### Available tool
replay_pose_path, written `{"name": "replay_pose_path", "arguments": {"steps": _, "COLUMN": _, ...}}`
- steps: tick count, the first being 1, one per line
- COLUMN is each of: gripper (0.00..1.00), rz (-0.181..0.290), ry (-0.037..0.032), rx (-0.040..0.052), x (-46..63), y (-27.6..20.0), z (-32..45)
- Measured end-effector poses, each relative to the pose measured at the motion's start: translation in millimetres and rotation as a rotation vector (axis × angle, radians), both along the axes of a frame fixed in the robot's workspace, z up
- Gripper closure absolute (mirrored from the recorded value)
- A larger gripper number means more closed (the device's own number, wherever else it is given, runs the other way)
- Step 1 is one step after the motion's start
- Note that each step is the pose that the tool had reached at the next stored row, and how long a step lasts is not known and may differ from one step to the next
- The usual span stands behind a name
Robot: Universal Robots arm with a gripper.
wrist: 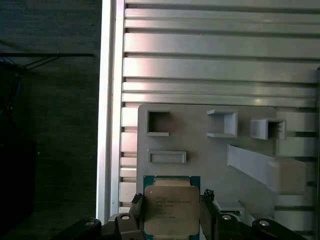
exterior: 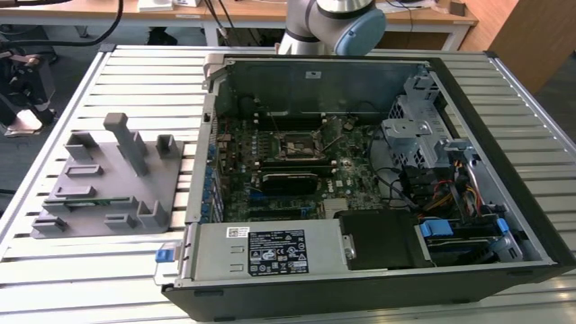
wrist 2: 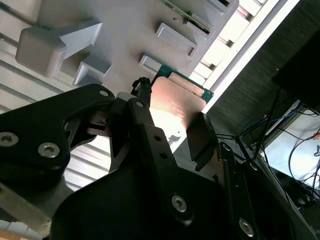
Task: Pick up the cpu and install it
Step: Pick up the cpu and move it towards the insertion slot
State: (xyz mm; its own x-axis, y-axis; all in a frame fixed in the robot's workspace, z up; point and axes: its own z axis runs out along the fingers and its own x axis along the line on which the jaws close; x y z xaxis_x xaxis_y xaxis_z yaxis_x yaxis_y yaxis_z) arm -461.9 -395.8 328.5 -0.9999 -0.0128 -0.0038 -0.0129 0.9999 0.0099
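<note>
1. The gripper (wrist 2: 172, 120) is clamped on the cpu (wrist: 171, 209). Its black fingers (wrist: 136, 206) press two opposite edges, so the silver top and the green rim stay uncovered in both wrist views.
2. Gripping by the edges looks deliberate. It keeps the pads off the chip's faces and holds it flat, which suits a square part that has to go down level.
3. The cpu hangs by the left border of the grey fixture plate (wrist: 200, 150). I judge it is lifted clear of the plate rather than seated in a pocket.
4. In the exterior view the fixture plate (exterior: 99, 169) lies flat at the exterior view's left. It carries upright posts and open pockets, and a thin green card (exterior: 85, 200) sits in one slot. The pockets seem meant to present each part in a known position.
5. The open computer case (exterior: 360, 287) lies on its side just beside the plate, so the motherboard (exterior: 347, 172) faces up. The cpu socket (exterior: 293, 144) sits near the middle of the board, well apart from the plate.
6. Both rest on a slatted aluminium table (exterior: 90, 270). The robot arm (exterior: 333, 20) rises at the table's far edge.
7. Behind the table stands a wooden desk (exterior: 261, 10) with cables hanging from it, over a dark floor.
</note>
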Motion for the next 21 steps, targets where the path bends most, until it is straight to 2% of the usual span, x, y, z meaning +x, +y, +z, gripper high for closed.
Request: {"name": "replay_pose_path", "arguments": {"steps": 21, "gripper": 0.47, "rz": 0.000, "ry": -0.0018, "rx": 0.0000, "x": -0.3, "y": 3.0, "z": 18.9}}
